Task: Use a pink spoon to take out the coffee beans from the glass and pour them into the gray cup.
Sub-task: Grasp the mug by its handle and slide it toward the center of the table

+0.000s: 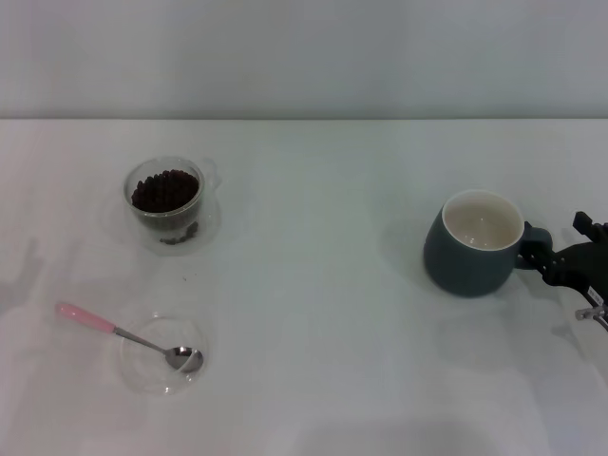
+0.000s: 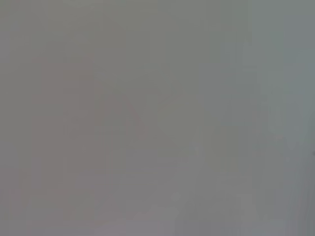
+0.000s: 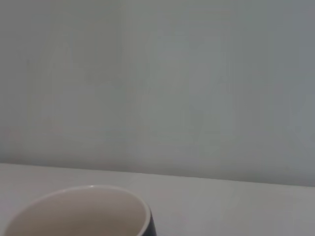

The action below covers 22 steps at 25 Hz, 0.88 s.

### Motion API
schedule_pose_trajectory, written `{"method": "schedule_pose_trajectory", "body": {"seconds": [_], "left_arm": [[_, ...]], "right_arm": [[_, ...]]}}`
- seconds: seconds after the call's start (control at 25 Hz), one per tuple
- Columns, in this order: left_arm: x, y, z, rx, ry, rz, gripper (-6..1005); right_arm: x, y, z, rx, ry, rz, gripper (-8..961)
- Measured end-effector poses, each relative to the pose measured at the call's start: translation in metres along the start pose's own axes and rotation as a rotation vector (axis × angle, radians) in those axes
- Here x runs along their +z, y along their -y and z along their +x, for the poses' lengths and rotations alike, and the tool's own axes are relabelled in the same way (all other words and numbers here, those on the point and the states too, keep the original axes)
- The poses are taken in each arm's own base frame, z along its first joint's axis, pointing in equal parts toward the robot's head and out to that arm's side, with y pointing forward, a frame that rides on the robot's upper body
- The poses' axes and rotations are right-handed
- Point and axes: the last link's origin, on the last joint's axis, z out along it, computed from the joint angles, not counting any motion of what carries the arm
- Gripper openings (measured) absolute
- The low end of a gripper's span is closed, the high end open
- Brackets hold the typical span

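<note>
The glass [image 1: 167,201] stands at the back left, filled with coffee beans [image 1: 164,189]. The pink spoon [image 1: 87,318] lies at the front left, its metal bowl resting in a shallow clear dish [image 1: 142,370] and its pink handle pointing left. The gray cup [image 1: 472,252] stands upright on the right, its cream inside empty. Its rim also shows in the right wrist view [image 3: 78,209]. My right gripper [image 1: 556,258] is at the cup's handle, on the cup's right side. My left gripper is out of view, and the left wrist view shows only a plain grey surface.
The white table [image 1: 313,313] stretches between the glass and the gray cup. A pale wall [image 1: 304,57] runs behind the table's far edge. A few dark beans lie at the foot of the glass [image 1: 179,237].
</note>
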Motion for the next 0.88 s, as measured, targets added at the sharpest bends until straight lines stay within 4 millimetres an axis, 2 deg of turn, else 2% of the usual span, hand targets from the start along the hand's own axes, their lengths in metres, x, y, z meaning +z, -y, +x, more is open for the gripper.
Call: {"method": "schedule_pose_trajectory", "body": {"seconds": [0.4,0.88], "left_arm": [[0.0015,0.003,0.0021,0.006,-0.008,0.009,862],[0.001,0.0051,0.0024,0.013,-0.005,0.014,861]], "right_arm": [[0.0003,-0.0043,-0.0026,-0.03,0.045,-0.037,730],[0.0046,-0.008,-0.0058,-0.036,0.051,-0.053,226]]}}
